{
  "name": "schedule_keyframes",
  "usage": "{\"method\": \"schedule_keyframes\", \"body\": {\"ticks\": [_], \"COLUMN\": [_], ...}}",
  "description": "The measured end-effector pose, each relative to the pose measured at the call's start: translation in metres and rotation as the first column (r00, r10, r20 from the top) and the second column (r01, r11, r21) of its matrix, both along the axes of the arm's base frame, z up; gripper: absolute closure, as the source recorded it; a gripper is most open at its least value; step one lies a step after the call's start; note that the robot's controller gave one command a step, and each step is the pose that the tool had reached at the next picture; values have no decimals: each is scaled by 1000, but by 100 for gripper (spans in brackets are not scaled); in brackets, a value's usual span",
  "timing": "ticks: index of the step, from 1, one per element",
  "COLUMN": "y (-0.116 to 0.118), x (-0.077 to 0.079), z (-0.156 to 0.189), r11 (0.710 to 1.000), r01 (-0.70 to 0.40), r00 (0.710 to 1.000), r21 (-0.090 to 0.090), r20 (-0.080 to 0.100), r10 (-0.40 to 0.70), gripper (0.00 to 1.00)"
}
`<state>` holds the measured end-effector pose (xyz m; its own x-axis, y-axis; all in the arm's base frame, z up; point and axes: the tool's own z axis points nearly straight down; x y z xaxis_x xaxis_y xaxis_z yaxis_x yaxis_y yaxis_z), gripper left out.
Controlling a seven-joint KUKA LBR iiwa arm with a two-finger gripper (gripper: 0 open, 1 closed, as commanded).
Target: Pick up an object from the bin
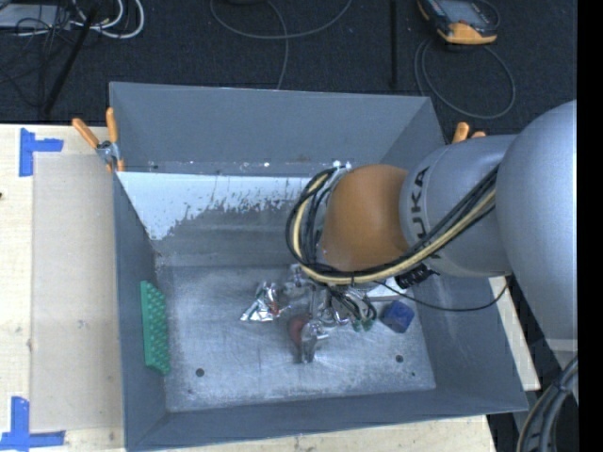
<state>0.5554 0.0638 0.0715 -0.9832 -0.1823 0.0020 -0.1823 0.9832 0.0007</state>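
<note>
Count: I see one green studded strip point(154, 328) at the left of the bin point(132, 281), one crumpled silver foil piece point(259, 307) mid-floor, one blue block point(398, 316) to the right, and one small dark reddish thing point(298, 329).
Arm: it reaches in from the right, with the orange wrist cover point(363, 215) above the bin's centre and the wrist pointing down.
Claw point(309, 342): low over the floor at the reddish thing, just right of the foil.
Claw state: I cannot tell.
</note>
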Motion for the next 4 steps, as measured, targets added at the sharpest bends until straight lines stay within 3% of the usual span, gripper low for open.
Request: {"method": "schedule_keyframes", "body": {"ticks": [1, 2, 3, 4], "y": [0, -81, -79, -16], "x": [2, 33, 32, 20], "z": [3, 172, 168, 19], "r11": [1000, 967, 968, 981], "r01": [3, -253, -252, -192], "r00": [1000, 967, 968, 981], "r21": [1, -4, 0, 4], "r20": [5, 11, 4, -7], "r10": [-3, 253, 252, 192], "gripper": [100, 100, 0, 0]}}
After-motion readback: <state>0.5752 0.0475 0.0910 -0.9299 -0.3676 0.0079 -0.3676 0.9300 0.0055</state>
